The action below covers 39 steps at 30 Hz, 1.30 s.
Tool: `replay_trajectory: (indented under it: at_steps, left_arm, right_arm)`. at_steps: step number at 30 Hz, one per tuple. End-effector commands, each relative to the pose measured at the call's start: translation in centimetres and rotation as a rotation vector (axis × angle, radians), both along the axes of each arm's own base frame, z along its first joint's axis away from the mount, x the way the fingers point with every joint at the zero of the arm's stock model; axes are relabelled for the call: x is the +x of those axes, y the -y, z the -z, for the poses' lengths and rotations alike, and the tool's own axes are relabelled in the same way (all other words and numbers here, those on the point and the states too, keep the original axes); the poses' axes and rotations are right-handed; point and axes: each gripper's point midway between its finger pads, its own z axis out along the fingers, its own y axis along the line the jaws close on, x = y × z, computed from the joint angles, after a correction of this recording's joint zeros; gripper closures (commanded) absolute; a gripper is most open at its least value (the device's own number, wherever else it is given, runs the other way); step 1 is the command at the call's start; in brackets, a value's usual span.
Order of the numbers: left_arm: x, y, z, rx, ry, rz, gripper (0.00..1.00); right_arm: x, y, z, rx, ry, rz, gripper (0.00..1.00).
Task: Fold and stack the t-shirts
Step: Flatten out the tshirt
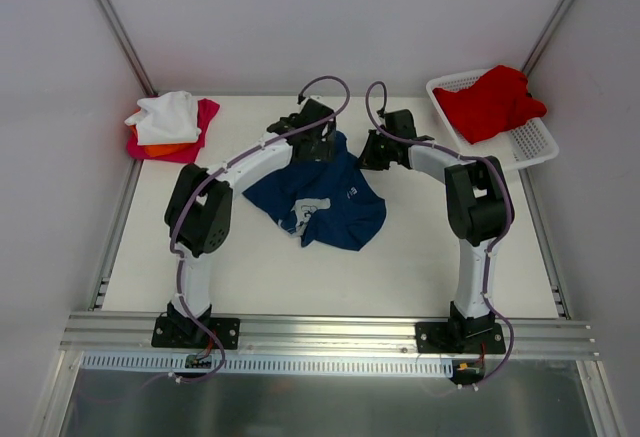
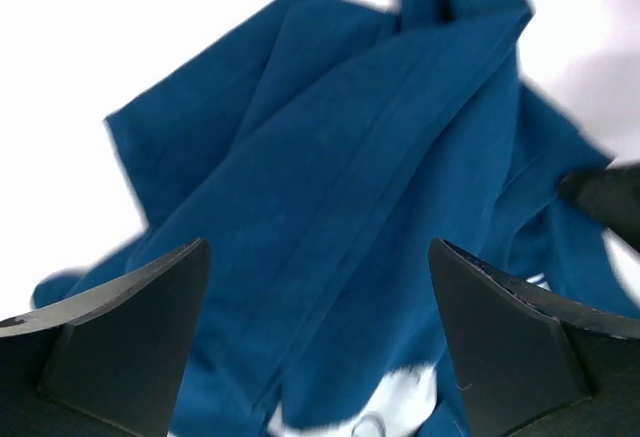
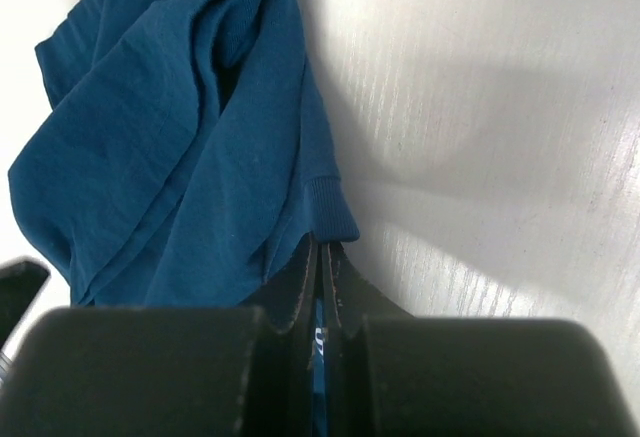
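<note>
**Navy shirt at mid-table, pinched on one side, straddled on the other**

In the overhead view, the navy t-shirt lies crumpled near the middle of the table, its white chest print partly showing among the folds. Both arms reach to its far edge.

Your left gripper sits over the shirt's far left part. In the left wrist view, the left gripper has its jaws spread wide. The navy t-shirt fills the space beneath and between them in long diagonal creases, and nothing is clamped. A patch of the white print shows at the bottom of that view.

Your right gripper meets the shirt's far right edge. In the right wrist view, the right gripper is clenched. Its two fingers are pressed together with a sliver of blue cloth between them, and the ribbed hem rests right at the tips. The rest of the navy t-shirt bunches away to the left of the fingers. Bare table lies to their right.

Elsewhere:
- The red t-shirt is heaped in the white basket at the far right corner.
- At the far left corner, the white t-shirt lies on the orange t-shirt.
- Both of those rest on the magenta t-shirt, well apart from both grippers.
</note>
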Motion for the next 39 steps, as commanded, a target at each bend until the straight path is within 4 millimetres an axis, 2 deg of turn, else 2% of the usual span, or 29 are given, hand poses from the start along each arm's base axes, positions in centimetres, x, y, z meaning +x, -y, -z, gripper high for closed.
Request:
replay_trajectory:
  at_steps: [1, 5, 10, 13, 14, 17, 18, 21, 24, 30, 39]
  left_arm:
    - [3.0, 2.3, -2.3, -0.185, 0.061, 0.046, 0.08]
    - [4.3, 3.5, -2.2, -0.219, 0.077, 0.074, 0.1]
    - [5.7, 6.0, -1.1, -0.333, 0.046, 0.145, 0.1]
    - [6.4, 6.9, 0.0, -0.368, 0.021, 0.167, 0.14]
    - [6.8, 7.2, -0.3, -0.373, 0.03, 0.167, 0.16]
    - [7.3, 7.4, 0.5, -0.387, 0.014, 0.173, 0.22]
    - [7.5, 7.3, 0.6, -0.399, 0.009, 0.174, 0.28]
    - [8.2, 6.7, 1.8, -0.418, -0.018, 0.157, 0.34]
    - [8.7, 5.9, 2.5, -0.415, -0.026, 0.133, 0.34]
    - [9.4, 6.0, 3.4, -0.411, -0.033, 0.129, 0.33]
    - [9.8, 7.0, 2.9, -0.44, -0.03, 0.147, 0.32]
  right_arm:
    - [0.5, -0.6, -2.5, 0.039, 0.058, -0.007, 1.0]
    - [0.5, -0.7, -2.4, 0.047, 0.055, -0.009, 1.0]
    - [0.6, -0.8, -2.6, 0.052, 0.059, -0.012, 1.0]
    - [0.6, -0.6, -2.5, 0.05, 0.059, -0.011, 1.0]
    - [0.6, -0.6, -2.6, 0.051, 0.058, -0.011, 1.0]
    - [0.6, -0.4, -2.5, 0.051, 0.057, -0.011, 1.0]
    - [0.5, -0.5, -2.5, 0.051, 0.056, -0.012, 1.0]
    - [0.5, -0.4, -2.4, 0.051, 0.054, -0.012, 1.0]
    - [0.5, -0.5, -2.4, 0.055, 0.052, -0.014, 1.0]
    - [0.6, -0.5, -2.7, 0.061, 0.063, -0.015, 1.0]
    - [0.6, -0.6, -2.5, 0.06, 0.059, -0.016, 1.0]
